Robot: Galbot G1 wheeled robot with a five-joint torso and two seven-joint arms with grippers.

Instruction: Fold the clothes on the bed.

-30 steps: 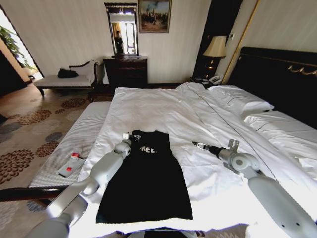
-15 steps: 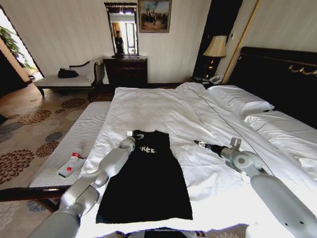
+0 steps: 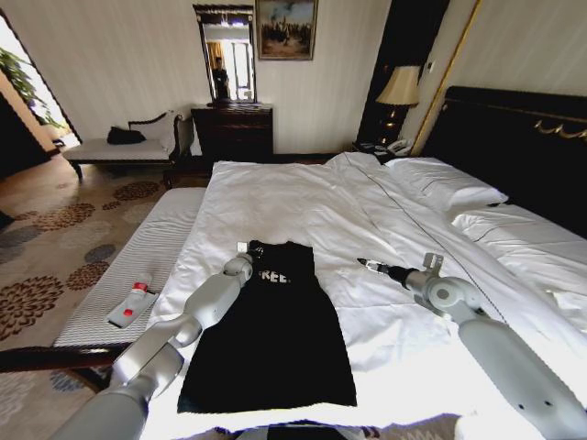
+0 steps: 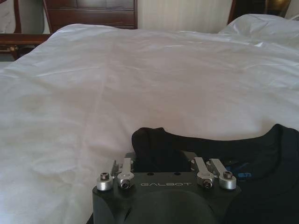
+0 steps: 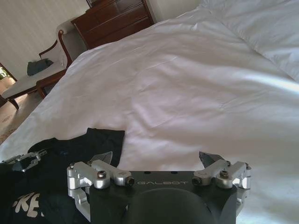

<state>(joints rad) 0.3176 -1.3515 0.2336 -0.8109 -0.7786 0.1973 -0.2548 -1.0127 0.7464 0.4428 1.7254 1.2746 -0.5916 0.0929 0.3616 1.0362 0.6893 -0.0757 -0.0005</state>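
Black cotton T-shirt (image 3: 275, 330), spread out unfolded, flat on wrinkled white duvet of bed (image 3: 303, 197). Left gripper (image 3: 245, 248) at shirt's collar corner, jaws spread, touching fabric. Right gripper (image 3: 367, 266) hovering beside shirt, jaws wide, empty.

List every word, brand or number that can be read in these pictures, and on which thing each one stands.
"GALBOT": on the left pincer housing.
"GALBOT": on the right pincer housing.
"REE": white letters on the black T-shirt; the first letter is hidden.
The small bottle label: too small to read.
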